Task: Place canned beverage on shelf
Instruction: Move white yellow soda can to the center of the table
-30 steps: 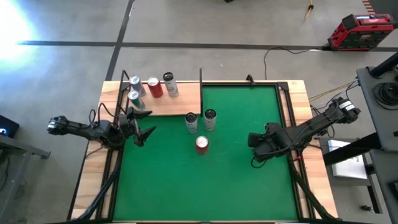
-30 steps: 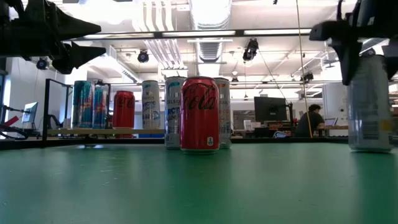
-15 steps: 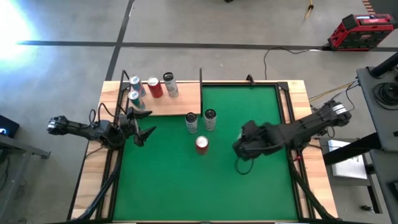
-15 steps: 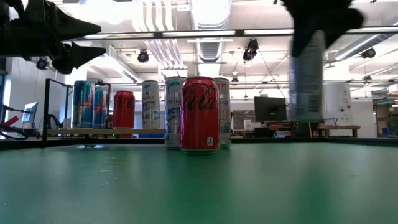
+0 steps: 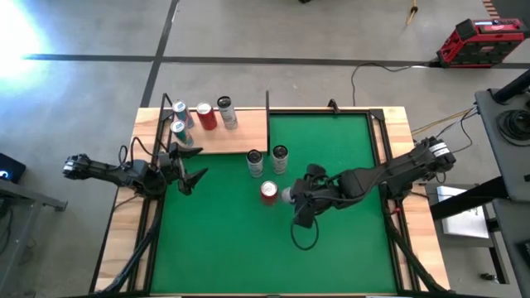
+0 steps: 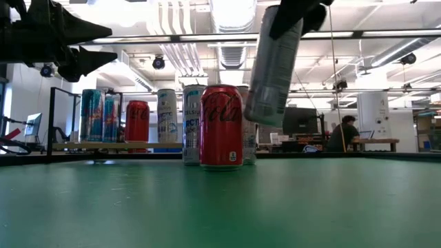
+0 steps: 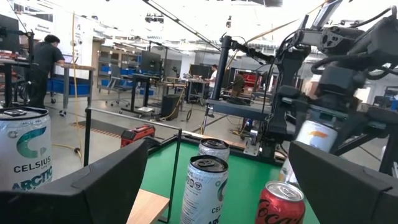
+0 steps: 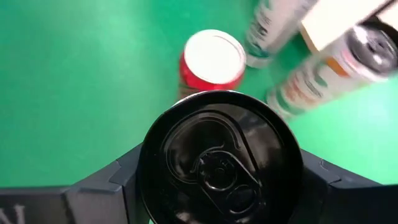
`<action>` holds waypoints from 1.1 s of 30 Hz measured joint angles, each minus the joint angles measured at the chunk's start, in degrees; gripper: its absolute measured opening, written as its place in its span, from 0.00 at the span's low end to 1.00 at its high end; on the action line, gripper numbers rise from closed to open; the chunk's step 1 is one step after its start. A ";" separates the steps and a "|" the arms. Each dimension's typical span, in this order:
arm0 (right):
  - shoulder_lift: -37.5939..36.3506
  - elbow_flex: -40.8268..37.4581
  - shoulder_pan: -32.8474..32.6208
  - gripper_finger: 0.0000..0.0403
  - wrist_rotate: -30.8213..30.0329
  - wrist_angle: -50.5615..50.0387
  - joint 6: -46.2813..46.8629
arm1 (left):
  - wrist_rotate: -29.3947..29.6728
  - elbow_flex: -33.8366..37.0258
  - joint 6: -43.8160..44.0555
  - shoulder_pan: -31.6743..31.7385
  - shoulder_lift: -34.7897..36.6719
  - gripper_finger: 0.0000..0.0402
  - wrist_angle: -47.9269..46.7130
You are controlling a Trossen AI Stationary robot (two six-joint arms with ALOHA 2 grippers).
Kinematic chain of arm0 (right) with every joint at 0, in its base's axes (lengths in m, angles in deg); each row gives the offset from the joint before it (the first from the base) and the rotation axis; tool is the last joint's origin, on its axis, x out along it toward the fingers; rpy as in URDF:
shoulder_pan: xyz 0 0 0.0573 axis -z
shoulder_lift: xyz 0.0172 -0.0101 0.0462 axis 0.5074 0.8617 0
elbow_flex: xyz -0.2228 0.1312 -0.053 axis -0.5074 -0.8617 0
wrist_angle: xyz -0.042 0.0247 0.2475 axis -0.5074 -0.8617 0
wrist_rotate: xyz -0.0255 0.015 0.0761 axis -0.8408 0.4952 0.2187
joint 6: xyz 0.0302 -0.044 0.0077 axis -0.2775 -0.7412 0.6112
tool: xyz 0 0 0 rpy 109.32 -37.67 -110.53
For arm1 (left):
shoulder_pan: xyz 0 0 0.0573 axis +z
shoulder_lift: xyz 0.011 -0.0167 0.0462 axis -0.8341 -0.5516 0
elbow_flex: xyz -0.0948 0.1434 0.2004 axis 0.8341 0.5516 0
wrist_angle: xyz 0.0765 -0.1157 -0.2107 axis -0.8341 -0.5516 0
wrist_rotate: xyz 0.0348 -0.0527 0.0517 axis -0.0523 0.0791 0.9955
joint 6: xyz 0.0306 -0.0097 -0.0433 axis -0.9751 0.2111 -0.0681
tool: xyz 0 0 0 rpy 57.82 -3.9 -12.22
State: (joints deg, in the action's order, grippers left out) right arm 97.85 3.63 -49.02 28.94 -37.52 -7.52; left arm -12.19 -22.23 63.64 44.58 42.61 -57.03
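Note:
My right gripper point(image 5: 300, 199) is shut on a tall silver can point(image 6: 275, 65) with a black lid point(image 8: 221, 155). It holds the can above the green mat point(image 5: 248, 248), just right of a red cola can point(image 5: 268, 191) that stands on the mat. Two slim cans point(image 5: 255, 162) point(image 5: 280, 157) stand behind the red one. The light-wood shelf point(image 5: 240, 136) at the far left carries several cans point(image 5: 205, 116) standing upright. My left gripper point(image 5: 195, 176) is open and empty, hovering at the mat's left edge near the shelf's front. My right gripper pinches the silver can between its two fingers point(image 8: 118, 180) on opposite sides of its upper wall, just under the lid rim point(image 8: 152, 163). The fingers come from above, slanting from the table's right. The can hangs tilted, its base point(image 6: 258, 117) clear of the mat.
Thin black rods point(image 5: 267, 103) rise at the shelf's edges. The mat's near half is open. A red toolbox point(image 5: 480, 41) sits on the floor beyond the table. A person point(image 6: 342, 134) sits at a desk in the room behind.
My right gripper has carried the silver can from the table's right toward the red can, lifting it clear of the mat. The can stood upright before and now tips, its base swung toward the left.

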 joint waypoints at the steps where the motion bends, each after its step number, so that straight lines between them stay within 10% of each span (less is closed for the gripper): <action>1: 0.12 0.00 0.14 0.60 0.32 0.76 -1.78 | 0.00 0.00 0.00 0.00 0.00 0.93 -0.02; 24: 1.14 -0.11 9.33 0.80 25.56 -1.08 -45.64 | 0.00 0.00 0.00 0.00 -0.15 0.93 -0.02; 33: 1.14 -0.11 13.45 0.81 30.52 -1.92 -45.01 | 0.01 -0.02 0.00 0.00 -0.17 0.93 -0.02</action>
State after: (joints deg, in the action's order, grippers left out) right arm 98.99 3.52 -35.56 59.46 -39.44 -52.53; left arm -12.17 -22.25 63.64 44.58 42.43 -57.05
